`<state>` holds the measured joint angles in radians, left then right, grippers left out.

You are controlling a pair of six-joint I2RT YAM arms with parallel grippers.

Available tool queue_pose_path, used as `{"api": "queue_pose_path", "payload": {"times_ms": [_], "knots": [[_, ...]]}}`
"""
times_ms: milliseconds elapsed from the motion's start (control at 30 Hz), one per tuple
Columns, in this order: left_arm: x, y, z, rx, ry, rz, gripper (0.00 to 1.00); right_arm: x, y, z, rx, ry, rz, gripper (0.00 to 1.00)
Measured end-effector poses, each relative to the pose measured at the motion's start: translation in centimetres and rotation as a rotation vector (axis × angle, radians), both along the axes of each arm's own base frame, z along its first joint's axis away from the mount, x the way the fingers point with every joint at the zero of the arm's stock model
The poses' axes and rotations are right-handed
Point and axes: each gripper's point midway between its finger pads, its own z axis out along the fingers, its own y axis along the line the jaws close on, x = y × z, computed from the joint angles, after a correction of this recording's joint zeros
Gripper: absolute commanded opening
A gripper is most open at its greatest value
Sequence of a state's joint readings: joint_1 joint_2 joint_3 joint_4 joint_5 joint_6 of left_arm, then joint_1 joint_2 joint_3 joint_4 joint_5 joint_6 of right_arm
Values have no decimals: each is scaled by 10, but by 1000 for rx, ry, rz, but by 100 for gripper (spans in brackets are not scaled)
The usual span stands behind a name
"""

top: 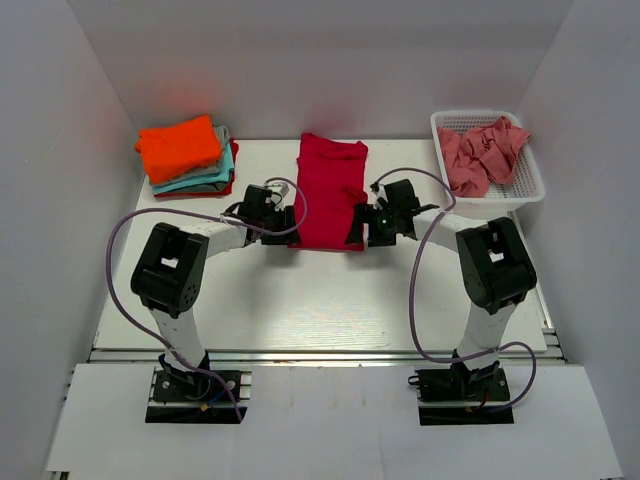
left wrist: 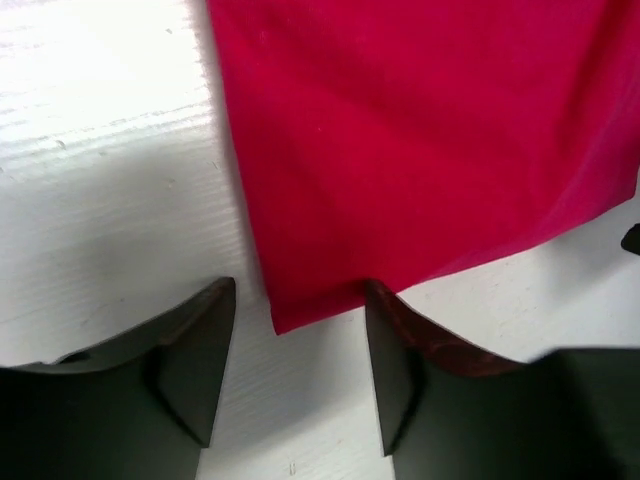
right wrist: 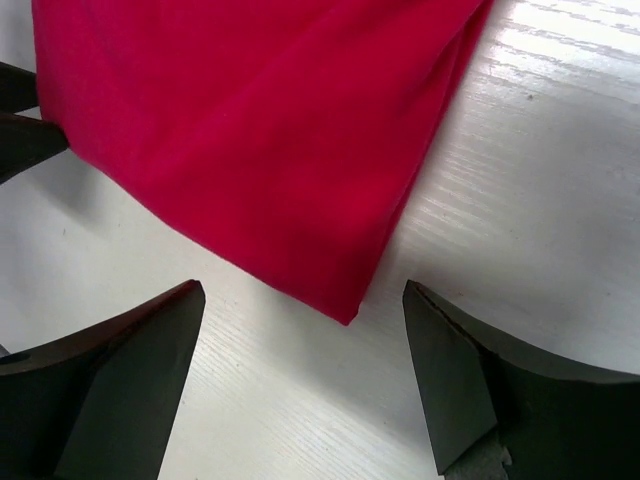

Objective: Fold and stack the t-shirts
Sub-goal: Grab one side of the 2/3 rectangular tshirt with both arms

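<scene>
A deep crimson red t-shirt (top: 330,190) lies flat on the white table, folded into a long strip running front to back. My left gripper (top: 290,222) is open at the strip's near left corner; in the left wrist view the corner of the shirt (left wrist: 400,150) lies between the open fingers of the gripper (left wrist: 300,310), and the right fingertip touches the hem. My right gripper (top: 358,228) is open at the near right corner; in the right wrist view the shirt (right wrist: 250,130) ends in a corner just ahead of the gripper (right wrist: 305,300). Neither gripper holds cloth.
A stack of folded shirts stands at the back left, with the orange shirt (top: 180,147) on top and teal, grey and red ones beneath. A white mesh basket (top: 497,204) at the back right holds crumpled salmon-pink shirts (top: 482,155). Cables loop beside both arms.
</scene>
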<state>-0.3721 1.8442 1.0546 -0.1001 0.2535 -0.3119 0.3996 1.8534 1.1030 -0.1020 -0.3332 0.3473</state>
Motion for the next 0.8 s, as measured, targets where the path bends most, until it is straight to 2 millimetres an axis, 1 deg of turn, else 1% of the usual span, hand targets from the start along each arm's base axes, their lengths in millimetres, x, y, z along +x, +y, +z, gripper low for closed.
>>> {"api": "queue_pose_path", "payload": {"times_ms": [33, 67, 100, 133, 233, 267, 300, 333, 400, 533, 633, 700, 800], "knots": [[-1, 0, -1, -3, 0, -2, 55, 0, 0, 0, 3, 3, -2, 82], [-2, -1, -3, -8, -3, -6, 52, 0, 0, -1, 5, 5, -3, 81], [-2, -2, -3, -13, -6, -9, 47, 0, 1, -1, 7, 7, -5, 78], [-3, -3, -4, -21, -10, -13, 40, 0, 1, -2, 10, 9, -5, 69], [-5, -4, -7, -29, -10, -22, 22, 1, 2, -6, 13, 14, -6, 52], [-5, -4, -9, -31, -6, -23, 13, 1, 3, -8, 15, 16, -4, 34], [-5, -4, -10, -31, -7, -25, 7, 1, 3, -10, 14, 17, -6, 26], [-5, -5, -10, -35, -7, -26, 0, 2, 3, -12, 15, 20, -12, 11], [-5, -6, -10, -40, -11, -26, 0, 0, 1, -17, 7, 21, -9, 1], [-5, -6, -9, -49, -27, -27, 0, 1, 1, -17, 4, 10, -8, 0], [-13, -4, -9, -55, -30, -26, 0, 0, 0, -16, 4, 1, -2, 0], [-23, 0, -8, -58, -24, -21, 0, -8, -3, -13, 3, -6, 4, 0], [-39, 2, -1, -77, -21, -26, 0, -26, -9, -1, 10, -26, 21, 0]]}}
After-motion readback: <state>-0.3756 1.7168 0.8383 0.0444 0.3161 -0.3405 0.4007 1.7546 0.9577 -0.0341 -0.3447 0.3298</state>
